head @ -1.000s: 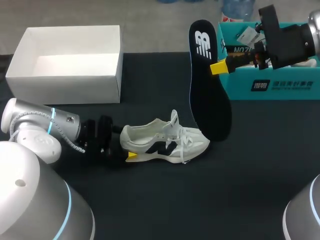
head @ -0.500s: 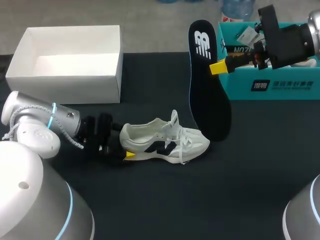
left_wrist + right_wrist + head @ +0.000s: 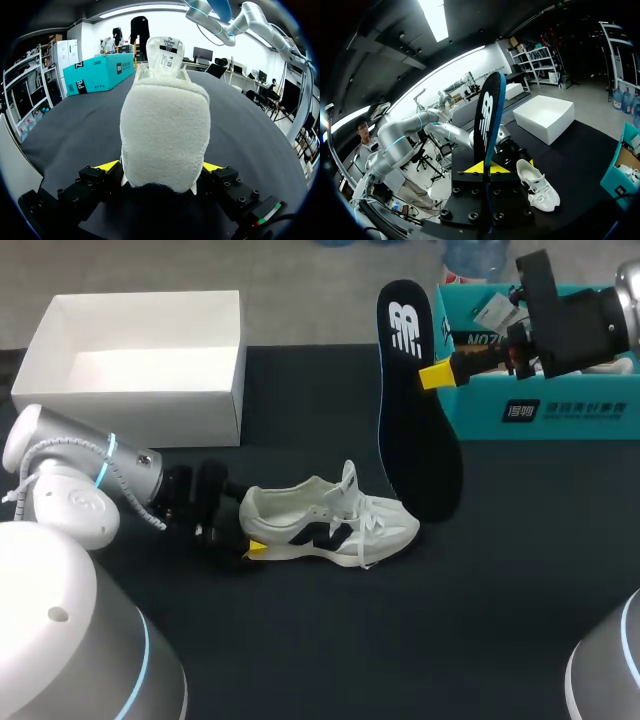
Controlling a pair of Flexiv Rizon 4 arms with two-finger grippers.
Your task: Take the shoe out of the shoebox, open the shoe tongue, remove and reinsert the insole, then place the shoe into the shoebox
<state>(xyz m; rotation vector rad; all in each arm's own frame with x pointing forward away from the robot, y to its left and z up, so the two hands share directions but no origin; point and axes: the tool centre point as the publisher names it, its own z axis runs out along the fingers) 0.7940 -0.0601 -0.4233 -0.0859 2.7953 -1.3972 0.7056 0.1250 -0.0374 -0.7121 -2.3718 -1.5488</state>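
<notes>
While the left pincer (image 3: 160,167) is clenched on the heel of the white shoe (image 3: 330,525), which stands on its sole on the dark worktop (image 3: 400,640), the right pincer (image 3: 437,375) beyond the shoe's toe grasps the black insole (image 3: 415,440), its lower end just beside that toe. Behind the shoe's heel sits the open white shoebox (image 3: 140,405). A teal box (image 3: 560,410) beyond the toe holds pale, partly hidden items.

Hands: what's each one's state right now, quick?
Left hand: closed on the shoe, at its heel.
Right hand: closed on the insole.
</notes>
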